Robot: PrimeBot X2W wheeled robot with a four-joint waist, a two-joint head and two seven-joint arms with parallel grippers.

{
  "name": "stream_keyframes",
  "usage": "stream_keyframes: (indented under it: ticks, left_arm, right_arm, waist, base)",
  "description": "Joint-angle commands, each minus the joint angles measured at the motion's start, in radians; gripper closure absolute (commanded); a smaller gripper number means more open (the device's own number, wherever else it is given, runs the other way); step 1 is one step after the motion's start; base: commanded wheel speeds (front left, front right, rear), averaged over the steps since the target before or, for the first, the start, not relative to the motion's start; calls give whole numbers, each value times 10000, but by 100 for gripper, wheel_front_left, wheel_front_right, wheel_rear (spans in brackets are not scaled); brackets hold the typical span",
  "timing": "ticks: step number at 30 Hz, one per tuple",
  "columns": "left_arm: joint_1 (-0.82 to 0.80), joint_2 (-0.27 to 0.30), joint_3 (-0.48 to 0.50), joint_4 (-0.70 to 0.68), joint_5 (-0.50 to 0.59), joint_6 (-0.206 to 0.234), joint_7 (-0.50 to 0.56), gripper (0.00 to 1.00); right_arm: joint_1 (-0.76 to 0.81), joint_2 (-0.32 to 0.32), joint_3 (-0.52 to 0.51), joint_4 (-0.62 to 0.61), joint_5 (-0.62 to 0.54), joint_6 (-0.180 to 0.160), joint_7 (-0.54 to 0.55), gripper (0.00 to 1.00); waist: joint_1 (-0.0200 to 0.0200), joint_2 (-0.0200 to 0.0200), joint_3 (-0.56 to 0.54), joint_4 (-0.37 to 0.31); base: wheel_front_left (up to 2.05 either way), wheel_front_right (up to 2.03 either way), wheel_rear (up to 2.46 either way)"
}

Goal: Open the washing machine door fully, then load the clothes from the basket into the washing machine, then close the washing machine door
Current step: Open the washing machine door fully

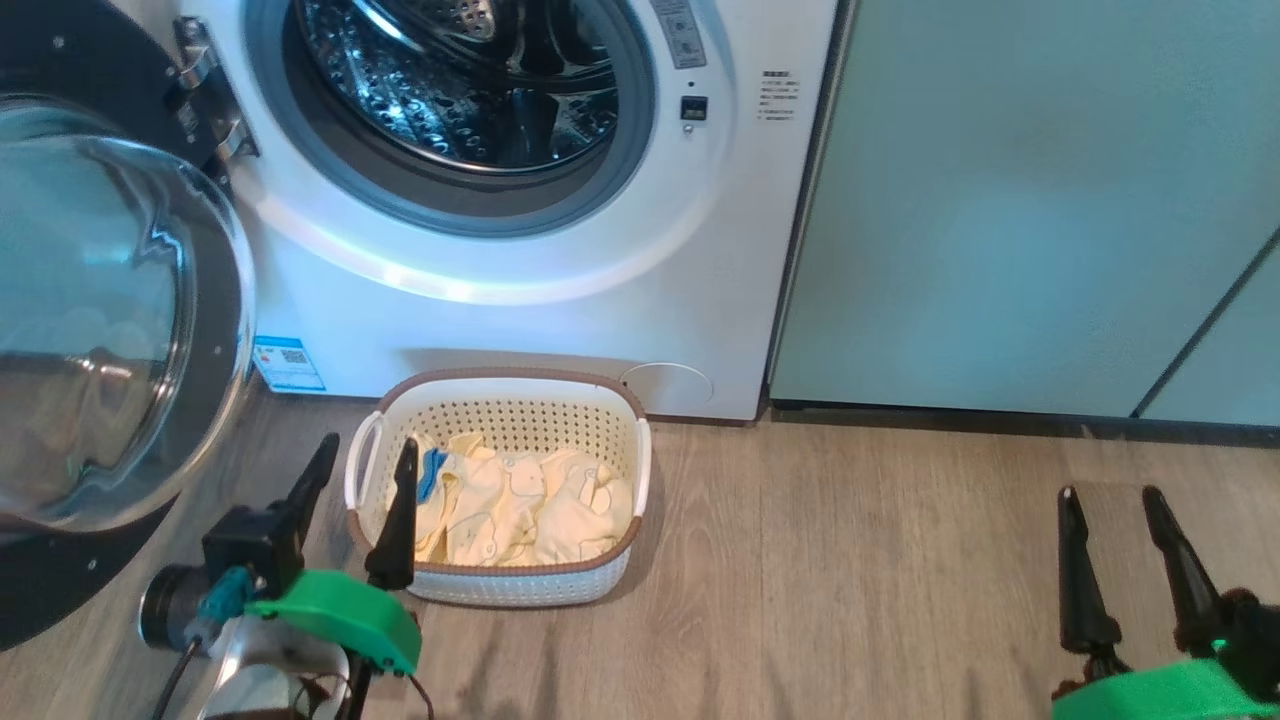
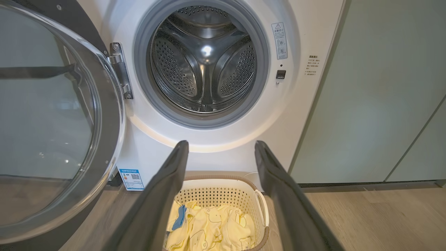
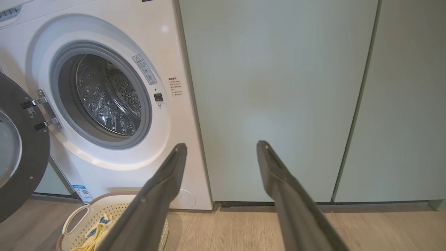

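Left claw (image 1: 369, 443) is hovering low above the wooden floor (image 1: 850, 560), its two dark fingers spreading wide and pinching nothing; the basket (image 1: 520, 590) is sitting on the floor just ahead of and below this claw, its left loop handle showing between the fingertips in the head view; whether the claw's right finger is touching the basket cannot be told; the clothes (image 1: 520, 500), pale yellow with one blue patch, are lying heaped inside the basket, just right of that finger; the washing machine (image 1: 500, 330) is standing directly beyond the basket, its grey-ringed opening and bare metal drum (image 2: 204, 66) facing the left claw from above and ahead; the washing machine door (image 1: 100, 300) is hanging wide open on its hinge to the left of the left claw, glass bowl bulging outward. Right claw (image 1: 1109, 492) is hovering over the floor well to the right of the basket, fingers likewise spreading apart and gripping nothing; pale green cabinet doors (image 3: 278, 87) are standing straight ahead of it, the machine lying ahead and to its left.
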Motion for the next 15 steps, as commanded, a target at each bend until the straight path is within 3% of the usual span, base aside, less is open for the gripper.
stream_keyframes:
  ticks: [1,15]
  left_arm:
    - [-191,111,255,-299,-52,70,41,0]
    - [-201,242,153,-171,70,382,64,0]
  right_arm:
    - [-88,-45,170,-292,-21,-29,-95,0]
    - [-60,-45,91,-281,35,-29,-95,0]
  waist:
    - [1,-1,-20,-121]
    - [1,-1,-21,-301]
  base:
    - [0,0,0]
    - [0,0,0]
